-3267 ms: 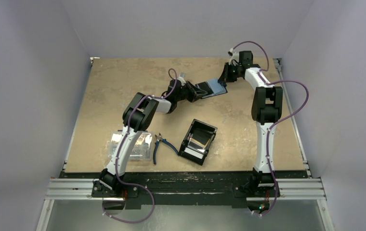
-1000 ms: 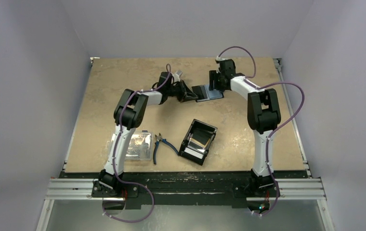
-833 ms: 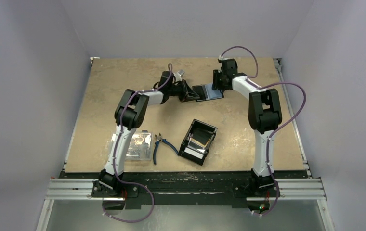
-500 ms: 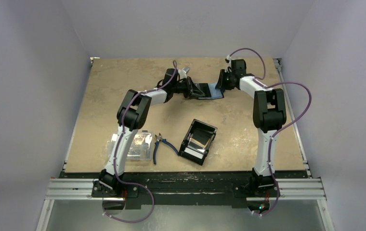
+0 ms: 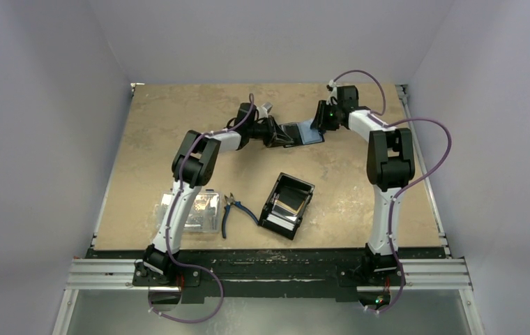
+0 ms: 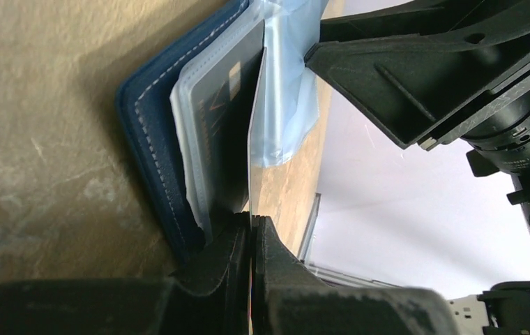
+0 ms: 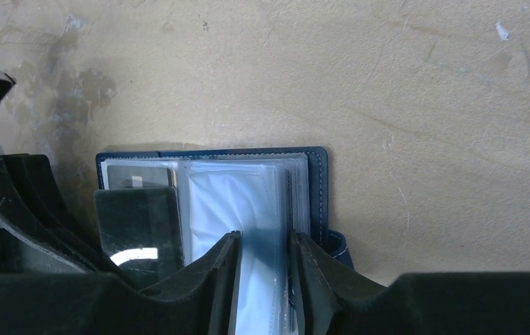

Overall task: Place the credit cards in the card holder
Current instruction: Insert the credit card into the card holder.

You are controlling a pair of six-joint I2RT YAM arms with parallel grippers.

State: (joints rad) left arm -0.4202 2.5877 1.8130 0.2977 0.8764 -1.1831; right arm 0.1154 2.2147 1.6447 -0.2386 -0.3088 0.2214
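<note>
The card holder (image 5: 303,132) is lying open on the far middle of the surface (image 5: 171,118), with the two arms reaching in to it from either side. Its navy cover is resting flat, and its clear sleeves (image 7: 231,202) are fanning up from the spine.

The left tool (image 6: 252,230) is clamped on the near edge of a card (image 6: 254,139). In the left wrist view the card is showing edge-on, lying nearly flat, just over the sleeve nearest the cover. A second card (image 6: 229,105), dark with a small metal chip, is already sitting inside that sleeve.

The right tool (image 7: 263,251) is coming in from the opposite side of the holder. Its fingers are standing a little apart with a sheaf of the clear sleeves in the gap between them. Whether they are pinching the sleeves or only straddling them, I cannot tell.

Nearer the arm bases, well apart from the holder, a black tray (image 5: 304,188) is sitting at an angle. Blue-handled pliers (image 5: 233,211) are lying just to its left, and a clear box (image 5: 203,213) is sitting beside the left arm.
</note>
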